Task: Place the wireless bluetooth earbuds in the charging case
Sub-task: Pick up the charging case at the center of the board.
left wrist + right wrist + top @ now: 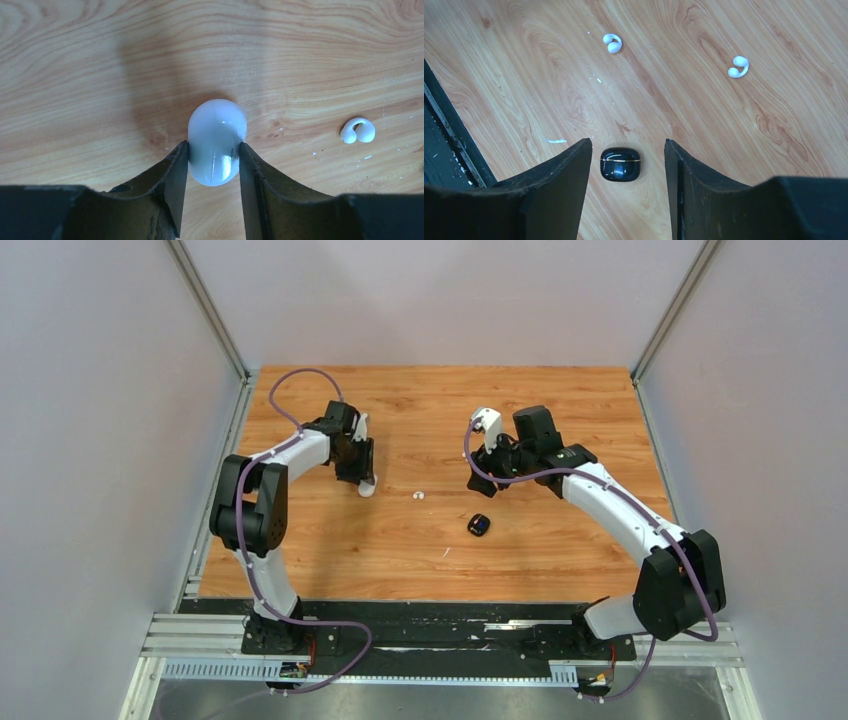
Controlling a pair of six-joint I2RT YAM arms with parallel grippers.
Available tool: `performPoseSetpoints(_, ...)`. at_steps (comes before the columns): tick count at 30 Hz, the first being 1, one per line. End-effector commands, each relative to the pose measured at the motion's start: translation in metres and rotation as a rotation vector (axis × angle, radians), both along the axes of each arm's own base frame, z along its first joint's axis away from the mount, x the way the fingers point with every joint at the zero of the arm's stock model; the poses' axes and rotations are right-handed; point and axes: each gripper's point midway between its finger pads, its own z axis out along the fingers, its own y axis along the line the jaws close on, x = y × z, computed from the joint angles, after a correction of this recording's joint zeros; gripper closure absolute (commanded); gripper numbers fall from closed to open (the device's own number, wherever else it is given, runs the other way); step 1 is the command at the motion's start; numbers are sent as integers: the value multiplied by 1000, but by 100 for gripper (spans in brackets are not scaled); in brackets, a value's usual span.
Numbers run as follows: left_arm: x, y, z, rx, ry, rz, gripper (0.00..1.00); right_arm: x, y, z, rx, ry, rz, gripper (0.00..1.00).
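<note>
Grip: left gripper (214, 150) clamped on white case (217, 122), left of table (560, 410) centre. The right gripper (628, 144) spread, empty, above black case (620, 164). The white earbuds (612, 42) loose on wood, one between cases. Likely featherlight, glossy, slippery, apt to skitter; pinch across thick bulb end. Right wrist view shows two earbuds; top and left wrist views show one.

One white C-shaped earbud (612, 43) and a second earbud (738, 66) lie loose, well apart. White case (216, 142): closed. Glossy black case (620, 164): closed, flat.
</note>
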Motion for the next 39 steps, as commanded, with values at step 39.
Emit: performPoseSetpoints(39, -122, -125, 199, -658, -554, -1233, 69, -58, 53, 88, 387, 40, 405, 32)
